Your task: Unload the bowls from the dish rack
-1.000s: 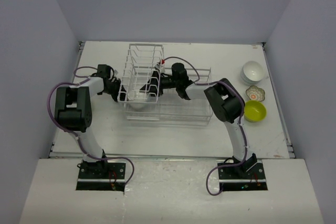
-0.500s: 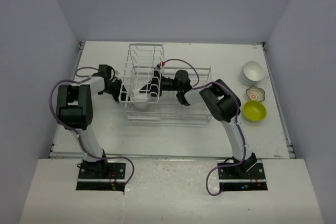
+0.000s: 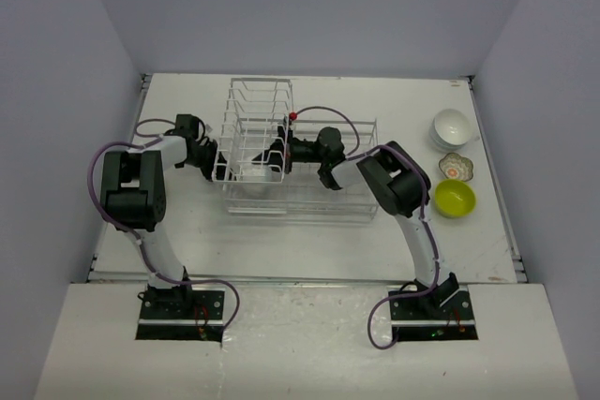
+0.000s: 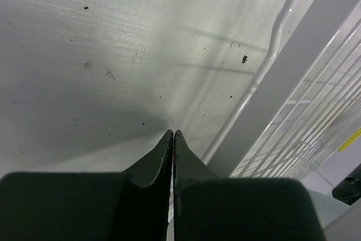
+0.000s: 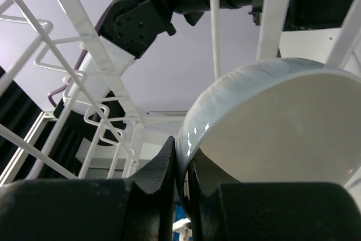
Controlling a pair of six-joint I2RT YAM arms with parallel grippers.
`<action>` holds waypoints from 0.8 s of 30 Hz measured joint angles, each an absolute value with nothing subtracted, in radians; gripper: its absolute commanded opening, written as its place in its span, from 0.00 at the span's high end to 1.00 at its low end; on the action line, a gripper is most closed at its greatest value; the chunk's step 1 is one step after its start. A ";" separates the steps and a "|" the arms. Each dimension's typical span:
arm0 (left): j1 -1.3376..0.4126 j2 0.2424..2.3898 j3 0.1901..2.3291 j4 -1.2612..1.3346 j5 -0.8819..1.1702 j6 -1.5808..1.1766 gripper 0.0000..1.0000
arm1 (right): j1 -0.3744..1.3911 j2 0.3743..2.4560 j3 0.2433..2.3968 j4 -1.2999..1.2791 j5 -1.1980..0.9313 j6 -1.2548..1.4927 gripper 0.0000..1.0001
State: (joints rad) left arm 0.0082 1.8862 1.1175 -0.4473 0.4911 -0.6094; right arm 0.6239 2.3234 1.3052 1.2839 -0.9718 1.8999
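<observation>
- Two grippers are at the rack (image 3: pixel 319 203): the right gripper (image 5: pixel 181 150) is pinched tight on the rim of a white bowl (image 5: pixel 271 134) inside it, and the left gripper (image 4: pixel 172 134) is pressed closed, empty, just beside the rack's left wall.
- Open table (image 3: pixel 281 245) is left before the rack.
- By the right edge, one lime bowl (image 3: pixel 455 199), one patterned bowl (image 3: pixel 456 168) and one white stack (image 3: pixel 452 125) are counted.

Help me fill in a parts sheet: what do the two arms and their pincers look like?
Both the left arm and the right arm have white links with bulky black joint housings, and a thin purple cable loops along each. Each stands on a black base plate. The left pincer and right pincer have two black, tapered fingers.
</observation>
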 measured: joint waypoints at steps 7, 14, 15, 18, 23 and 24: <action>0.008 1.892 1.126 -0.440 0.495 -0.617 1.00 | 0.603 2.249 1.192 1.291 -0.994 1.825 1.00; 0.008 1.901 1.128 -0.434 0.498 -0.617 1.00 | 0.570 2.176 1.158 1.167 -1.042 1.693 1.00; 0.008 1.901 1.128 -0.434 0.498 -0.617 1.00 | 0.566 2.163 1.158 1.128 -1.046 1.663 1.00; 0.008 1.901 1.128 -0.434 0.498 -0.617 1.00 | 0.555 2.115 1.158 1.003 -1.057 1.567 1.00; 0.008 1.905 1.128 -0.433 0.500 -0.617 1.00 | 0.536 2.035 1.168 0.764 -1.070 1.383 1.00; 0.008 1.906 1.128 -0.433 0.500 -0.617 1.00 | 0.530 2.023 1.176 0.707 -1.071 1.340 1.00</action>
State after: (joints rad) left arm 0.0082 1.9060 1.1282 -0.4332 0.4995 -0.6174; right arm 0.5301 2.0232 1.1763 0.7074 -1.0706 1.3403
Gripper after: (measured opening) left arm 0.002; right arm 0.105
